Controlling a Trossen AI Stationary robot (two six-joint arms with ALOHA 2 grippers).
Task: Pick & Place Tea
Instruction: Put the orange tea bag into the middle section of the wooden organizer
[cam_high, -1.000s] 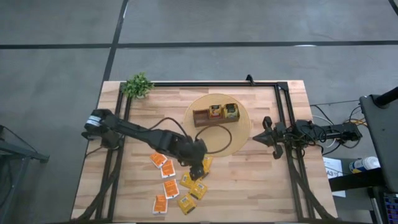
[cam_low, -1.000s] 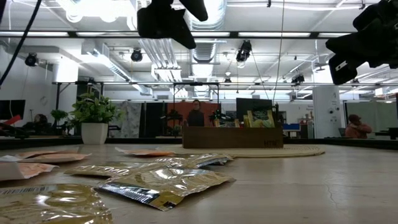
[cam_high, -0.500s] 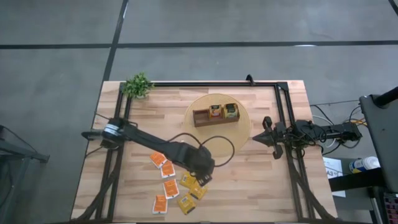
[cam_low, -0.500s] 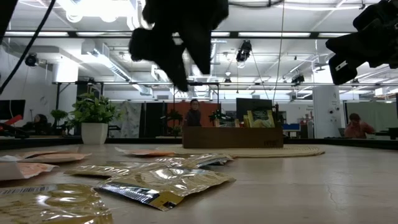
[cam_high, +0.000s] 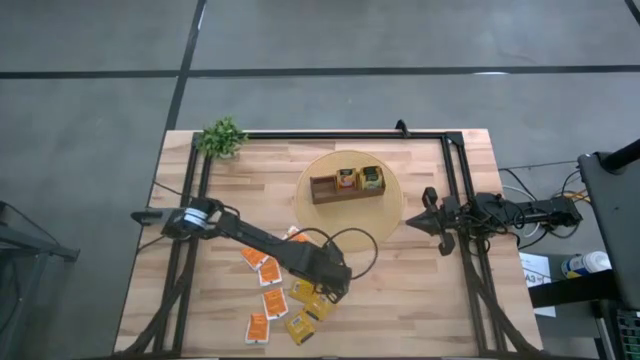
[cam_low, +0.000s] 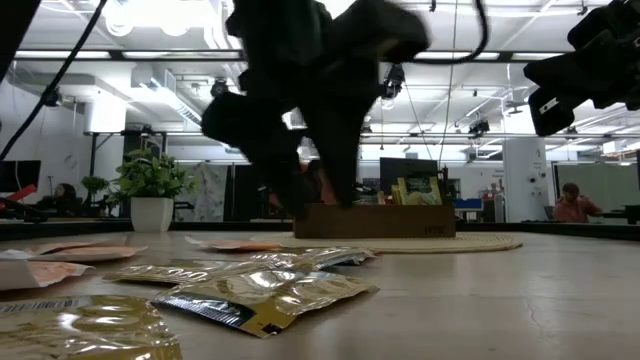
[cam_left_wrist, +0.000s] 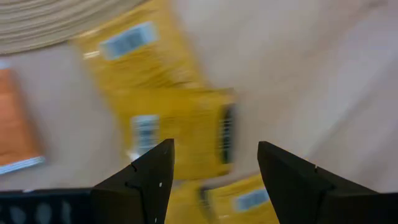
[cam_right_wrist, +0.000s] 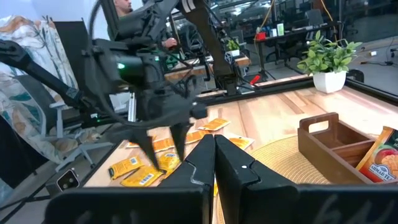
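I have the left gripper poised low over the loose tea sachets scattered near the table's front, fingers spread and empty, lined up to straddle one yellow sachet. The right gripper waits at the right edge, fingers pressed together. The wooden box sits on a round mat farther back; two compartments hold packets, the left one looks empty.

My overhead camera looks straight down on the whole pale wooden table. My low one sits at tabletop level, facing the room. Left wrist stares down close at yellow foil tea sachets, which the right wrist, looking across, also catches
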